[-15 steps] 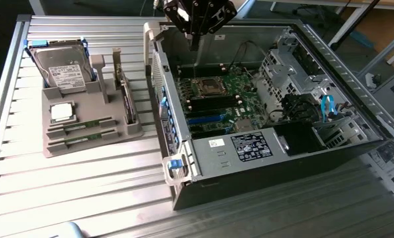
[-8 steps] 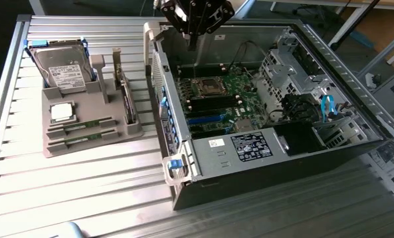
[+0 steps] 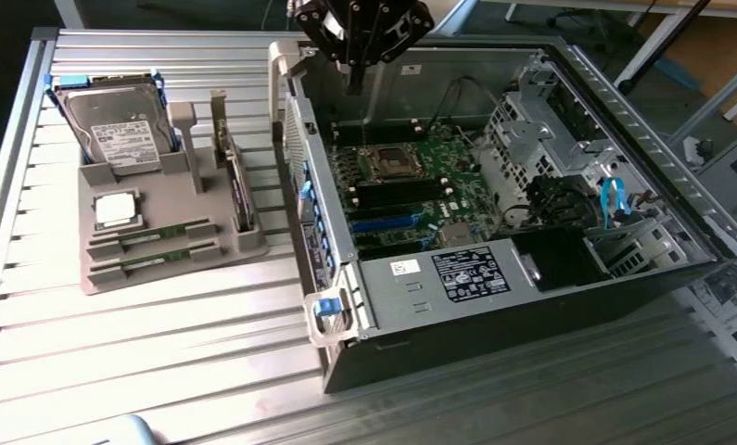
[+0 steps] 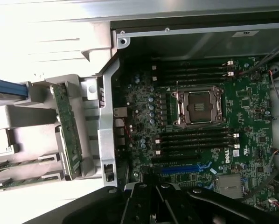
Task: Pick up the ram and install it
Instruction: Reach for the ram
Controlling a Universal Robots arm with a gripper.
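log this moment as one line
fingers: shut, nothing held | position: above open computer case | ram: two sticks in grey tray

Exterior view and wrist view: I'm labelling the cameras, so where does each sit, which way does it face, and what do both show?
Exterior view: high, off the arm, angled down on the table, parts holder and open computer case; the shut gripper hangs over the case.
Wrist view: on the arm above the case, looking straight down at the motherboard; the gripper shows.
Shared: motherboard, processor socket, ram sticks in the holder.
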